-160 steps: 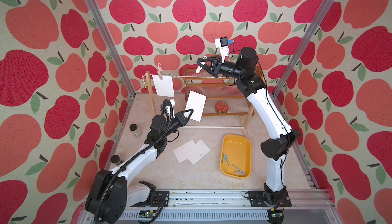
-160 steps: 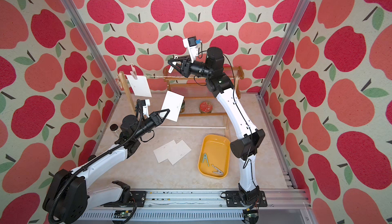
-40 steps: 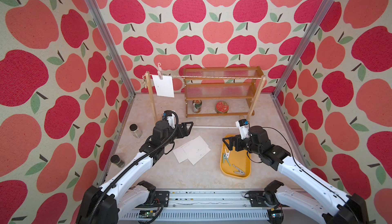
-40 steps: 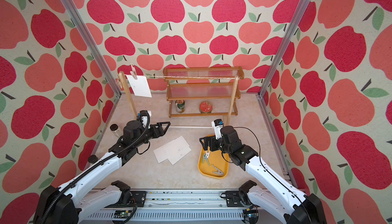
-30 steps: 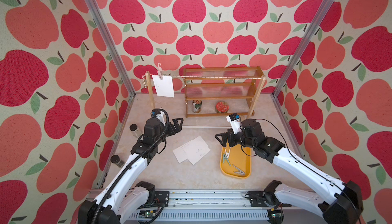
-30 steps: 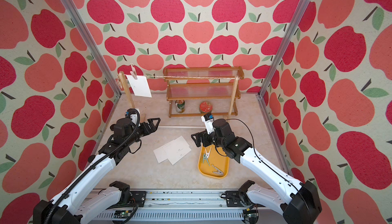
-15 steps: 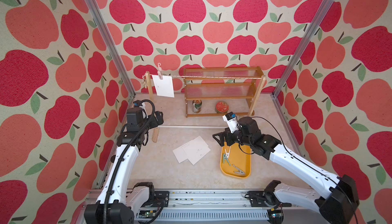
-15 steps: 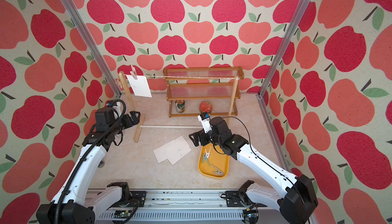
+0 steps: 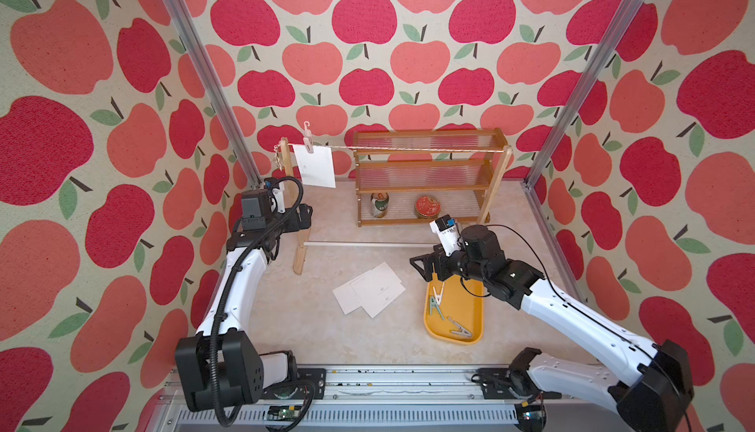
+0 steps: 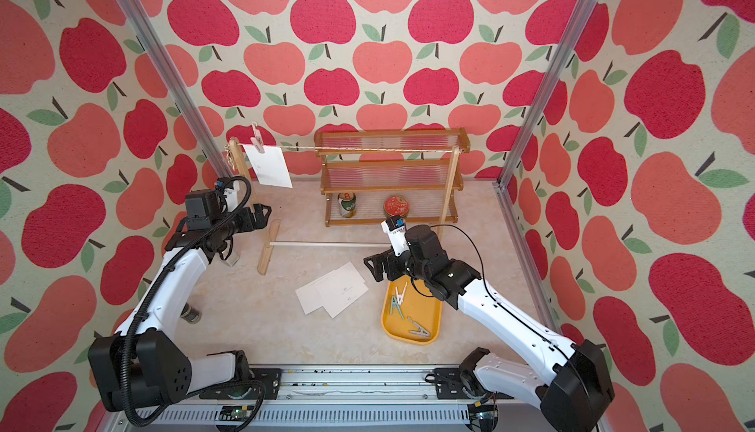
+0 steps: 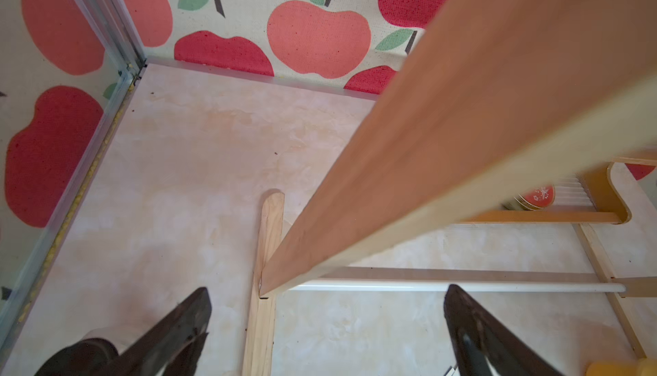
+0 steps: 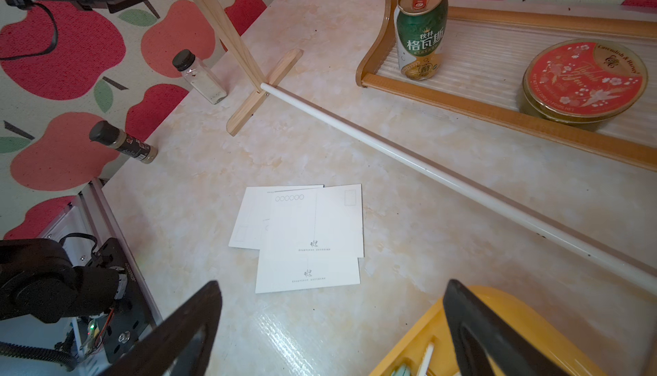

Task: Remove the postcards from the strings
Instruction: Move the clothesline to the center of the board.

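One postcard hangs from the string; three postcards lie at the centre of the desk. Left tool, jaws apart, is beside the upright; right tool, also apart, is by the yellow tray.

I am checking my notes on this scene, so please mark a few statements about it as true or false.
1. One postcard hangs on the string, clipped by a pink peg. True.
2. The right gripper holds a peg. False: it is open and empty.
3. The yellow tray contains pegs. True.
4. The green can lies on the top shelf. False: it stands on the bottom shelf, beside the red tin.
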Robot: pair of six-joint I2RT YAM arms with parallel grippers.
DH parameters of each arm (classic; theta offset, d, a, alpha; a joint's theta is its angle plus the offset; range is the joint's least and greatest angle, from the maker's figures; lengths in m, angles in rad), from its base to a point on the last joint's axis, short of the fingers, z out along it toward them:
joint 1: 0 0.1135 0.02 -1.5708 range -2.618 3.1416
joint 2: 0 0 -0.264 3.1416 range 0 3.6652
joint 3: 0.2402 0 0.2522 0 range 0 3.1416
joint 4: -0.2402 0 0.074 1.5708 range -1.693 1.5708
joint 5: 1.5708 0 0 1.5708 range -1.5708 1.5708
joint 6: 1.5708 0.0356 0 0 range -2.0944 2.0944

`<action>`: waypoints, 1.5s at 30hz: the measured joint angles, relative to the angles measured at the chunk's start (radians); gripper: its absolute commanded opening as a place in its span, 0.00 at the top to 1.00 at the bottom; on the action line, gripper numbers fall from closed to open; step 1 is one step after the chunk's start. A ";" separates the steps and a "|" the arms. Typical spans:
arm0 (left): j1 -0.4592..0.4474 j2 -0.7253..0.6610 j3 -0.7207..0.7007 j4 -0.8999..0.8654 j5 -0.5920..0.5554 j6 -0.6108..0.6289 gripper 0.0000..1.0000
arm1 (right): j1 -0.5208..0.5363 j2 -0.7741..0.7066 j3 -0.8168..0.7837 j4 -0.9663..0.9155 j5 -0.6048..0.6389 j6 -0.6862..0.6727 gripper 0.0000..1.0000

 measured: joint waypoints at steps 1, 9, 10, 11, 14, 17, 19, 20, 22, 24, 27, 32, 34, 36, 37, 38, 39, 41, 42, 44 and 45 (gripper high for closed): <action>0.000 0.011 0.011 0.002 0.006 0.014 0.01 | 0.000 -0.003 0.000 0.000 0.000 0.000 0.01; -0.003 0.056 0.043 0.041 0.064 0.070 0.02 | 0.000 -0.004 0.000 0.000 0.000 0.000 0.01; -0.007 0.058 0.043 0.045 0.072 0.076 0.02 | 0.000 -0.004 0.000 0.000 0.000 0.000 0.01; -0.012 0.059 0.043 0.050 0.079 0.082 0.02 | 0.000 -0.004 0.000 0.000 0.000 0.000 0.01; -0.030 0.060 0.043 0.053 0.101 0.097 0.03 | 0.000 -0.004 0.000 0.000 0.000 0.000 0.01; -0.048 0.060 0.043 0.064 0.120 0.100 0.03 | 0.000 -0.004 0.000 0.000 0.000 0.000 0.01; -0.062 0.060 0.043 0.071 0.131 0.100 0.03 | 0.000 -0.003 0.000 0.000 0.000 0.000 0.01; -0.069 0.059 0.043 0.072 0.133 0.100 0.03 | 0.000 -0.003 0.000 0.000 0.000 0.000 0.01; -0.088 0.059 0.043 0.075 0.140 0.099 0.03 | 0.000 0.000 0.000 0.000 0.000 0.000 0.01; -0.108 0.059 0.043 0.076 0.142 0.098 0.03 | 0.000 0.002 0.000 0.000 0.000 0.000 0.01; -0.144 0.057 0.042 0.081 0.148 0.090 0.03 | 0.000 0.002 0.000 0.000 0.001 0.000 0.01; -0.208 0.055 0.041 0.105 0.148 0.075 0.03 | 0.000 0.003 0.000 0.000 0.001 0.000 0.01; -0.230 0.055 0.038 0.121 0.148 0.064 0.03 | 0.000 0.004 0.000 0.002 0.001 0.000 0.01; -0.243 0.053 0.034 0.128 0.148 0.050 0.03 | 0.000 0.008 0.000 0.003 0.000 0.000 0.01; -0.247 0.051 0.033 0.129 0.146 0.043 0.03 | 0.000 0.010 0.000 0.005 0.000 0.000 0.01; -0.249 0.050 0.032 0.129 0.141 0.040 0.02 | 0.000 0.013 0.000 0.008 0.000 0.000 0.01; -0.250 0.046 0.029 0.129 0.136 0.034 0.02 | 0.000 0.015 0.000 0.009 0.000 0.000 0.01; -0.250 0.029 0.021 0.127 0.120 0.027 0.00 | 0.000 0.019 0.000 0.010 0.000 0.000 0.01; -0.250 0.014 0.014 0.126 0.107 0.021 0.00 | 0.000 0.019 0.000 0.010 0.000 0.000 0.01; -0.248 -0.022 -0.005 0.127 0.089 0.007 0.00 | 0.000 0.019 0.000 0.010 0.000 -0.001 0.01; -0.244 -0.047 -0.019 0.127 0.079 -0.005 0.00 | 0.000 0.019 0.000 0.009 0.000 -0.003 0.01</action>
